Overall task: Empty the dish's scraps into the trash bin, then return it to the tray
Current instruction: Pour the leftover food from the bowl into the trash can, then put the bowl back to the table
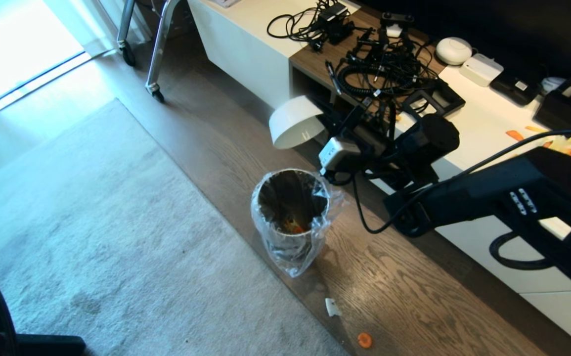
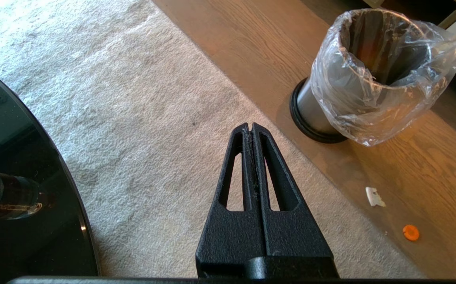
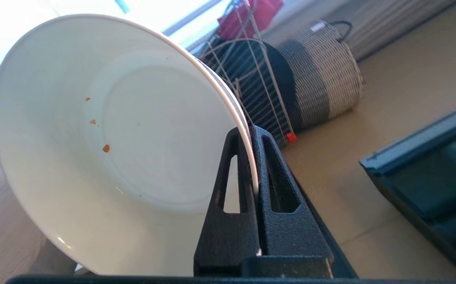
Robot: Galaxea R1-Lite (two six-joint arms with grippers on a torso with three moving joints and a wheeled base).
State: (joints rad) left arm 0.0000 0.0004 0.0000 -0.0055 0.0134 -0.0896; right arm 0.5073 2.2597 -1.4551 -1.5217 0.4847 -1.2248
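Note:
My right gripper (image 1: pixel 326 117) is shut on the rim of the dish (image 1: pixel 295 121), a white bowl held tipped on its side in the air, just above and beyond the trash bin (image 1: pixel 290 212). In the right wrist view the dish (image 3: pixel 113 138) holds only a few orange crumbs, with its rim pinched in the gripper (image 3: pixel 251 132). Orange scraps (image 1: pixel 295 228) lie at the bottom of the metal, bag-lined bin (image 2: pixel 370 71). One carrot slice (image 1: pixel 364 340) lies on the wooden floor near the carpet. My left gripper (image 2: pixel 250 125) hangs shut and empty over the carpet. The tray is out of view.
A white scrap (image 1: pixel 332 306) lies on the floor near the slice. A low white cabinet (image 1: pixel 483 123) with cables and vegetable strips runs behind the bin. The round black tabletop (image 2: pixel 22 165) is at my left. A basket (image 3: pixel 322 75) and a dark straight-edged object (image 3: pixel 429 169) are seen beyond the dish.

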